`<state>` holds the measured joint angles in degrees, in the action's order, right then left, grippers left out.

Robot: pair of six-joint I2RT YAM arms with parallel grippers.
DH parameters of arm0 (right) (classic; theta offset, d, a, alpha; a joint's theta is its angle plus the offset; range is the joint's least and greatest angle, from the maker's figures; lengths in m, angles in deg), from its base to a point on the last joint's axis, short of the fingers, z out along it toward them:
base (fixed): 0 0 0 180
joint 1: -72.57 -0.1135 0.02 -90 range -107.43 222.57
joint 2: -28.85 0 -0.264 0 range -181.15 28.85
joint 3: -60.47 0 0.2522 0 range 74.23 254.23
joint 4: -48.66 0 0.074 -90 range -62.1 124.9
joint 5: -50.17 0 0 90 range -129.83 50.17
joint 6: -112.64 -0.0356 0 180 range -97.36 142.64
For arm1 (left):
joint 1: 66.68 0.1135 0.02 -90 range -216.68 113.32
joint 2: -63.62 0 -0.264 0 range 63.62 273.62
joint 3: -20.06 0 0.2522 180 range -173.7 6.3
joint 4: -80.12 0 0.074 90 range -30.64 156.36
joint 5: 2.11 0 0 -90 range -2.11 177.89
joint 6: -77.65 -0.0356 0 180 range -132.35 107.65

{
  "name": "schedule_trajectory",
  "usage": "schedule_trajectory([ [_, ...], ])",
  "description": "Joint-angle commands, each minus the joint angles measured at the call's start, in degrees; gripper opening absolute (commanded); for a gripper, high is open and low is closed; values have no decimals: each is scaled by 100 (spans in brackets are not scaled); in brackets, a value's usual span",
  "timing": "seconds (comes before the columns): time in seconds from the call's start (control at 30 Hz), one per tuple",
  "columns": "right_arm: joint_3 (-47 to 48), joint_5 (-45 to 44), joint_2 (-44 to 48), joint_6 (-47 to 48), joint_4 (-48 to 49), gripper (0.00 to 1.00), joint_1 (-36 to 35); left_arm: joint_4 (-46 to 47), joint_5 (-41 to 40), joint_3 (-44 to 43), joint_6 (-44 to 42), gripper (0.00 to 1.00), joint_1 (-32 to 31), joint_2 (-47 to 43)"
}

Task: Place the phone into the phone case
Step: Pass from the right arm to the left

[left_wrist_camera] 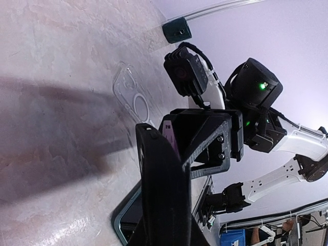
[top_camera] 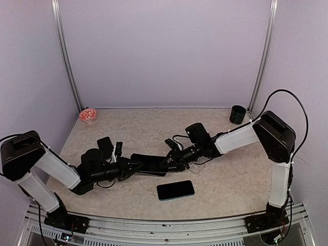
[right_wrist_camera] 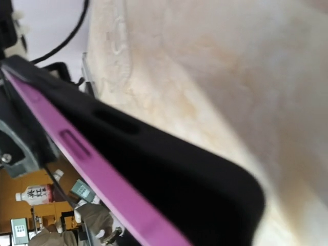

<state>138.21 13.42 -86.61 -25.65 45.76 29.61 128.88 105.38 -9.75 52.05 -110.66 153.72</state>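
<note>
The left tool [top_camera: 134,166] was closed on one end of the black phone case [top_camera: 149,163], which was held edge-on just above the worktop [top_camera: 230,174]. From the left wrist the case was seen as a dark slab rising out of that tool's own grip. The right tool [top_camera: 168,160] was set at the opposite end of the same case, but whether it was pinching the end or merely standing about it could not be told from any view. A purple band was seen along the case's rim in the right wrist view; what it belonged to was left unsettled. The step in hand was judged to be the handling of the black case for the fitting of a phone, though whether one was already partly in could not be told. It would be done well if the case were pinched firmly at one end wall by a single tool and the phone meant for it seated fully in the hollow. The other tool could press that phone home. A phone, dark-screened and teal-edged, was lying flat on the worktop, nearer the arm bases than both tools and touched by neither. A clear case [left_wrist_camera: 130,97] was lying flat beyond the right tool.
</note>
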Motion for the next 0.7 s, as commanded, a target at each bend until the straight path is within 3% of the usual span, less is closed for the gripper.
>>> schedule_trajectory([
  [0.0,-94,-95,244,404,-538,42,43,270,51,-68,-356,7,29,-284],
  [0.67,-718,832,1447,1550,-132,47,322,-322,578,-127,-1590,7,33,-1852],
])
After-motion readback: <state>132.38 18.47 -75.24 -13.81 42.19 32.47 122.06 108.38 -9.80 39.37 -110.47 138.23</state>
